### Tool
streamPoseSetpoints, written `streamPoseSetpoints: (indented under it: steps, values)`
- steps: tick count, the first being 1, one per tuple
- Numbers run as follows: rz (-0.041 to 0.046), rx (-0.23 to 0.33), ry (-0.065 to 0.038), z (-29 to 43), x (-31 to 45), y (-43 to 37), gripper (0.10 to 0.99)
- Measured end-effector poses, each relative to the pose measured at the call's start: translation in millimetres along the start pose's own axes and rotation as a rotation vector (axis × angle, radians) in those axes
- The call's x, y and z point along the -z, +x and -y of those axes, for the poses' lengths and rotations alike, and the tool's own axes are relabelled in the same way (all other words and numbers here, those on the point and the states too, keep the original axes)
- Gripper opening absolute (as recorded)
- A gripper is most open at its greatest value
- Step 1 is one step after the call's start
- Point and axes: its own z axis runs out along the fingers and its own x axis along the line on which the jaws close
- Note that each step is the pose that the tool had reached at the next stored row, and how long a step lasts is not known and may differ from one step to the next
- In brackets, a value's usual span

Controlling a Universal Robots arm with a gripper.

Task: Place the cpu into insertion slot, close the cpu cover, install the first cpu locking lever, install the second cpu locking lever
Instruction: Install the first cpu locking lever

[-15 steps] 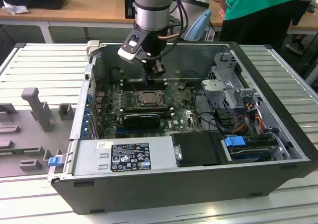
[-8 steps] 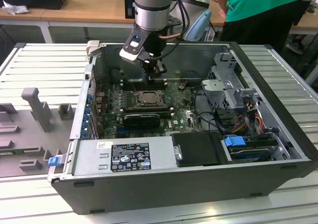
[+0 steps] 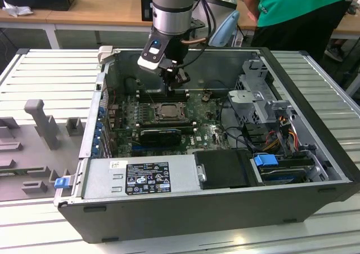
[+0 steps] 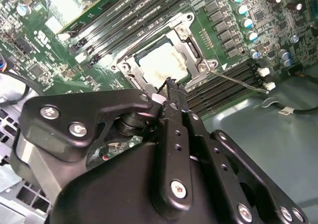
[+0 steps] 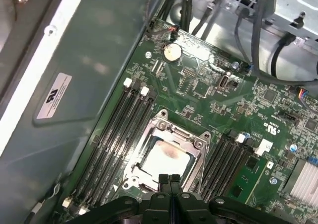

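Observation:
The cpu (image 5: 166,158) lies in the insertion slot (image 3: 167,111) on the green motherboard, its pale metal top showing (image 4: 160,65). The cpu cover (image 5: 200,145) lies flat around it as a silver frame (image 4: 191,42). A thin metal locking lever (image 4: 238,81) sticks out from the socket's corner over the memory slots. My gripper (image 5: 169,178) is shut with its black fingertips pressed together and nothing between them. It hangs just above the socket's edge (image 4: 171,84). In the exterior view the gripper (image 3: 170,89) hangs inside the case over the socket's far side.
The open computer case (image 3: 185,209) stands on a slatted metal table. Black memory slots (image 5: 124,129) flank the socket. Drive cages and cables (image 3: 264,113) fill the exterior view's right side. A person in a green shirt (image 3: 292,6) stands behind. Grey fixtures (image 3: 39,124) sit on the exterior view's left.

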Motion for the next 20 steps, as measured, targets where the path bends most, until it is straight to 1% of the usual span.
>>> streamPoseSetpoints:
  steps: [2, 6, 7, 10, 11, 14, 15, 17, 20]
  values:
    - [-0.0010, 0.050, 0.000, 0.2, 0.0, 0.0, 0.106]
    - [-0.0014, 0.111, 0.000, 0.1, -0.1, -0.1, 0.106]
    - [-0.0003, 0.131, -0.002, 0.2, -0.1, -0.2, 0.106]
    - [0.0048, 0.199, -0.013, 0.2, -0.5, -0.3, 0.106]
    - [0.0059, 0.237, -0.016, 0.3, -0.6, -0.4, 0.106]
    - [0.0057, 0.286, -0.017, 0.3, -0.6, -0.4, 0.106]
    - [0.0054, 0.313, -0.018, 0.4, -0.6, -0.4, 0.106]
    - [0.0050, 0.341, -0.019, 0.3, -0.6, -0.4, 0.106]
    - [0.0047, 0.425, -0.021, 0.3, -0.6, -0.4, 0.106]
